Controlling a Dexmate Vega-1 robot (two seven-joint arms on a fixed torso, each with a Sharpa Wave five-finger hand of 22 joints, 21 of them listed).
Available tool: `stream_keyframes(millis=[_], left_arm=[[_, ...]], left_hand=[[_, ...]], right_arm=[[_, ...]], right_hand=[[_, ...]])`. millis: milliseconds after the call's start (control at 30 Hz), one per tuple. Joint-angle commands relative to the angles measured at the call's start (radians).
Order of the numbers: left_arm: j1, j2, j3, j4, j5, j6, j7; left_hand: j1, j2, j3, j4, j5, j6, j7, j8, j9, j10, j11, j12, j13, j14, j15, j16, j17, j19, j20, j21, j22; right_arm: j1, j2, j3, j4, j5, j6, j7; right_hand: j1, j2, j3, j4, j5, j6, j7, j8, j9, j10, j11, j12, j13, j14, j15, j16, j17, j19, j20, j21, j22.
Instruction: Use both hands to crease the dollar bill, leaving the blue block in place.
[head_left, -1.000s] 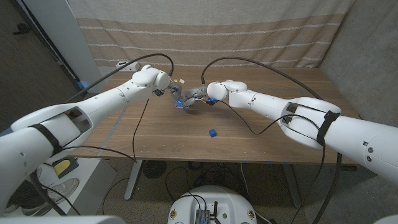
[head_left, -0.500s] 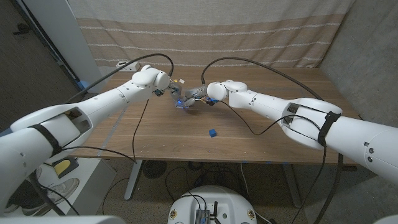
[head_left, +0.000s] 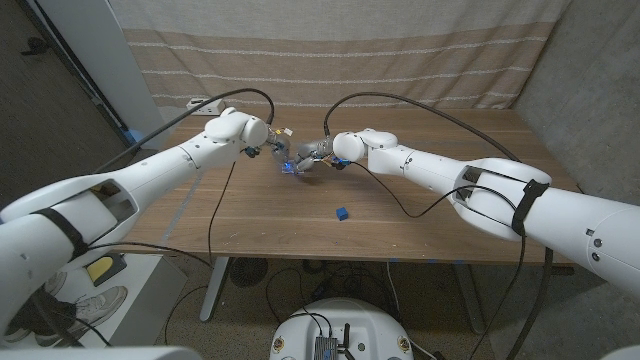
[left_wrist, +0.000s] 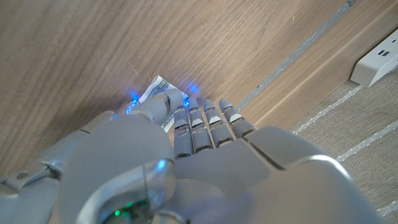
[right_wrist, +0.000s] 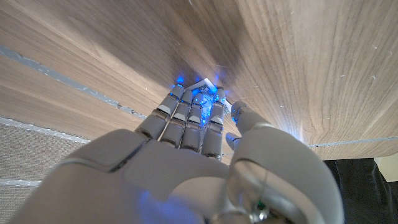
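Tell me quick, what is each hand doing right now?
Left hand: fingers on the dollar bill, gripping it.
Right hand: fingers on the same bill, gripping it.

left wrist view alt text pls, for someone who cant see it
The left robot hand presses its fingertips on a folded dollar bill on the wooden table, blue light glowing at the contact. A white power strip lies at the table edge.

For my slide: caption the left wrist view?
Left hand presses fingertips on a dollar bill on the wooden table.

Wooden table (head_left: 420, 225); blue block (head_left: 342, 213); dollar bill (left_wrist: 155, 87)
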Motion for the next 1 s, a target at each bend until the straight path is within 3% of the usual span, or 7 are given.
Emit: stream_keyframes(millis=[33,367,467,700,1000], left_arm=[[0.075,0.055,-0.094,-0.097,-0.057,-0.009,0.109],[0.122,0.074,-0.154,-0.126,-0.13,-0.014,0.16],[0.13,0.077,-0.164,-0.131,-0.144,-0.01,0.169],[0.141,0.08,-0.173,-0.134,-0.168,-0.003,0.179],[0.157,0.089,-0.188,-0.14,-0.205,0.004,0.196]], left_hand=[[-0.018,0.005,-0.003,0.01,0.002,-0.012,0.0,-0.004,-0.001,-0.003,-0.002,-0.002,0.002,0.002,-0.002,0.001,0.006,0.0,0.012,0.006,0.001],[-0.042,0.0,-0.014,0.023,-0.003,-0.029,-0.001,-0.008,-0.001,-0.008,0.002,-0.004,0.003,-0.002,-0.001,0.001,0.008,0.0,0.019,0.006,0.002],[-0.049,-0.001,-0.017,0.026,-0.004,-0.036,-0.003,-0.01,-0.001,-0.011,0.001,-0.005,0.003,-0.003,-0.001,0.001,0.008,0.0,0.021,0.007,0.002],[-0.055,0.001,-0.016,0.027,-0.005,-0.047,-0.005,-0.012,-0.001,-0.016,0.005,-0.007,0.003,-0.004,0.002,0.0,0.007,-0.001,0.024,0.007,0.002],[-0.064,0.002,-0.016,0.029,-0.007,-0.053,-0.006,-0.011,-0.001,-0.02,0.004,-0.007,0.003,-0.006,0.003,-0.001,0.006,-0.002,0.025,0.007,0.002]], right_arm=[[-0.005,-0.007,0.0,-0.021,-0.006,-0.009,0.002],[-0.013,-0.027,0.009,-0.066,-0.01,-0.018,0.001],[-0.02,-0.041,0.013,-0.099,-0.018,-0.028,-0.009],[-0.032,-0.06,0.032,-0.138,-0.017,-0.023,-0.027],[-0.076,-0.104,0.084,-0.201,-0.009,-0.002,-0.117]], right_hand=[[0.009,0.0,0.002,-0.004,-0.004,0.007,-0.002,-0.002,0.001,0.013,-0.001,-0.001,0.001,0.003,0.001,-0.001,0.001,0.007,-0.001,-0.004,0.002],[0.008,0.001,0.002,-0.002,-0.004,0.007,-0.007,-0.003,0.001,0.013,0.001,-0.003,0.001,0.001,0.001,-0.002,0.003,0.007,-0.001,-0.006,0.002],[0.005,0.003,0.0,0.002,-0.004,-0.015,-0.019,-0.012,0.001,0.002,-0.005,-0.009,0.002,-0.01,0.008,-0.005,0.006,0.0,0.019,-0.011,0.003],[0.005,0.002,-0.001,0.003,-0.004,-0.031,-0.026,-0.015,0.002,-0.017,-0.013,-0.017,0.002,-0.022,0.006,-0.008,0.01,-0.006,0.032,-0.016,0.003],[0.01,0.001,-0.002,-0.001,-0.003,-0.082,-0.056,-0.023,0.002,-0.057,-0.038,-0.031,0.003,-0.042,0.001,-0.013,0.015,-0.013,0.036,-0.023,0.003]])
